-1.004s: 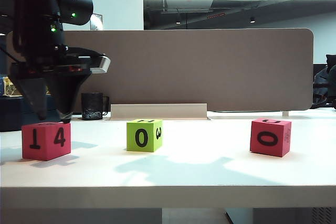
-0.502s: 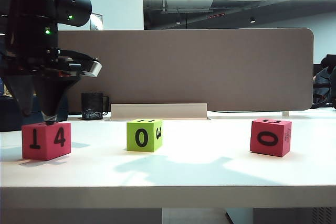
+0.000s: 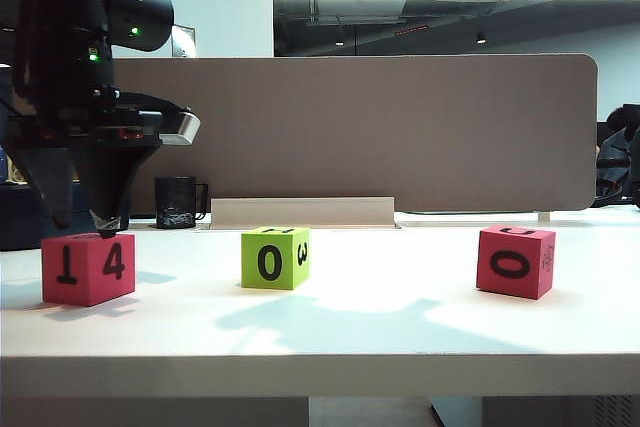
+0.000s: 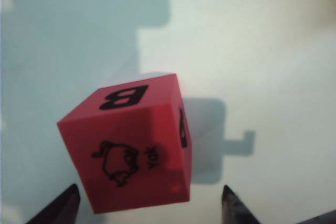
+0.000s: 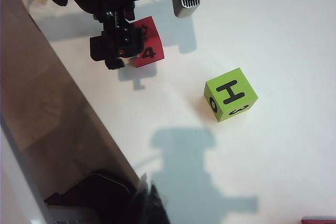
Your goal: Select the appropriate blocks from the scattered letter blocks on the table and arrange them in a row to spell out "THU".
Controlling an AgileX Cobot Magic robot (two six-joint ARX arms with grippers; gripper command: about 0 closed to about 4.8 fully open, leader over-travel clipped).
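Your table (image 3: 330, 332) held three letter blocks in a row: a red block (image 3: 88, 268) at lower left, a green block (image 3: 274, 258) at centre, another red block (image 3: 515, 261) at right. A black mug stood behind them. The left gripper (image 3: 82, 219) hung wide open, empty, just over the left red block; an off-centre descent could tip it. Your right gripper, unseen, was closed.

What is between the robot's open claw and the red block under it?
Nothing visible. The left gripper hangs open just above the pinkish-red block at the table's left end; in its wrist view only bare tabletop shows around the block. The lime-green block sits well aside.
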